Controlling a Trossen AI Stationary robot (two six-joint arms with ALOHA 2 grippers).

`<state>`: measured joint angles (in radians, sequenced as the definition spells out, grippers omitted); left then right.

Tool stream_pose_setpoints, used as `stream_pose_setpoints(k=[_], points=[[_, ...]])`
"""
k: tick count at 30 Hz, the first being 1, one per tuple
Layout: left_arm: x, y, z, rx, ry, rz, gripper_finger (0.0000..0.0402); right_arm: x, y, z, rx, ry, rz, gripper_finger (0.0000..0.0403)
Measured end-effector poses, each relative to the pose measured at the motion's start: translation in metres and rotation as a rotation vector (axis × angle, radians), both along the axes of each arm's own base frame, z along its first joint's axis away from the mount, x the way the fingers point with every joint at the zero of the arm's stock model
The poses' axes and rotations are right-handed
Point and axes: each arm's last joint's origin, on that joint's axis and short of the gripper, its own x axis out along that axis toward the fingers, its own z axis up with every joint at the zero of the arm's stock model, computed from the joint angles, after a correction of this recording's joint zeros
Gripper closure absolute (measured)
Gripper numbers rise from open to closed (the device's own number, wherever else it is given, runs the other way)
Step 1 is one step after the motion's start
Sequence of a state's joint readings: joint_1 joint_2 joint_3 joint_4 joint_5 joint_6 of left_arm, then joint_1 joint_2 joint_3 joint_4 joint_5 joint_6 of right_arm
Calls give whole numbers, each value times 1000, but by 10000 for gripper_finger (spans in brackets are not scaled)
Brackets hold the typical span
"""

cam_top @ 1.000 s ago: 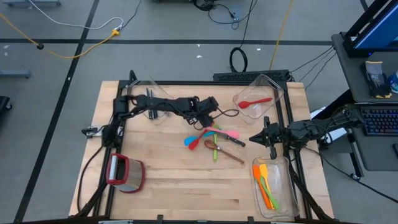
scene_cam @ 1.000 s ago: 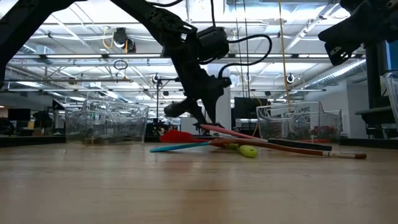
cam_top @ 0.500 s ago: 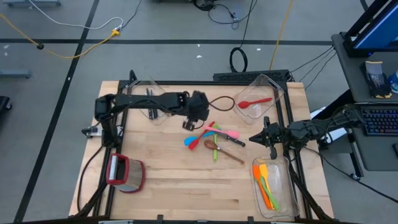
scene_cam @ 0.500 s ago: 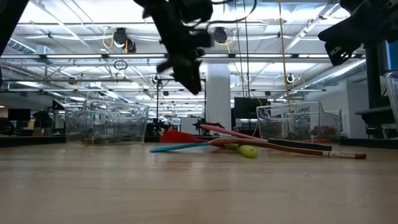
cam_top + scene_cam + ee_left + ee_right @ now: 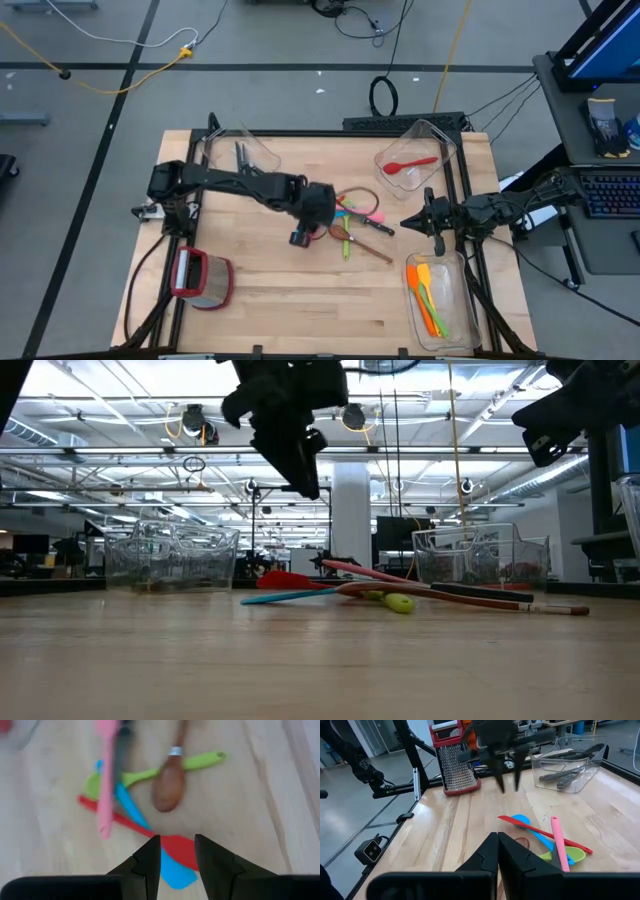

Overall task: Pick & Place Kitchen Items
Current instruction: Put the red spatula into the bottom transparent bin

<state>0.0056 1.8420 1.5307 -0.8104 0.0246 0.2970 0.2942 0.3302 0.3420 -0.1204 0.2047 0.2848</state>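
Kitchen items (image 5: 350,222) lie in a small crossed heap near the middle of the desk (image 5: 260,300): red spatula (image 5: 172,845), blue spatula (image 5: 150,840), pink spatula (image 5: 106,775), green spoon (image 5: 165,770) and brown wooden spoon (image 5: 169,785), all touching or overlapping. Left hand (image 5: 303,232) hangs above the left edge of this heap, fingers (image 5: 150,857) part open with nothing between them, pointing down at the red and blue blades. Right hand (image 5: 412,222) waits at the right side of the desk, fully closed and empty, just above the clear bin (image 5: 455,330) with orange and green utensils. Main danger, by judgement: two blades lie stacked under the fingers, so a straight descent may pinch both, or only the upper one by its edge, and let it slip out on lifting. Flat, thin blades on wood also give little to catch; fingertips may strike the desk or slide over. Long handles crossing under the pink spatula may drag neighbours along and scatter the heap. A grip far from the middle of a utensil may let it swing and tilt on the way to a bin.
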Motion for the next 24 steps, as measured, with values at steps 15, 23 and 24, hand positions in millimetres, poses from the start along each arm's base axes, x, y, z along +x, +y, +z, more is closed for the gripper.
stream_pose_setpoints(k=[15,23,24], points=[[-7,-12,-34,383,43,-732,277,0,0,0,-1,3,1,403],[-4,-2,-43,351,8,-411,277,0,0,0,-1,3,1,403],[-4,1,-41,294,-1,-314,277,0,0,0,-1,3,1,403]])
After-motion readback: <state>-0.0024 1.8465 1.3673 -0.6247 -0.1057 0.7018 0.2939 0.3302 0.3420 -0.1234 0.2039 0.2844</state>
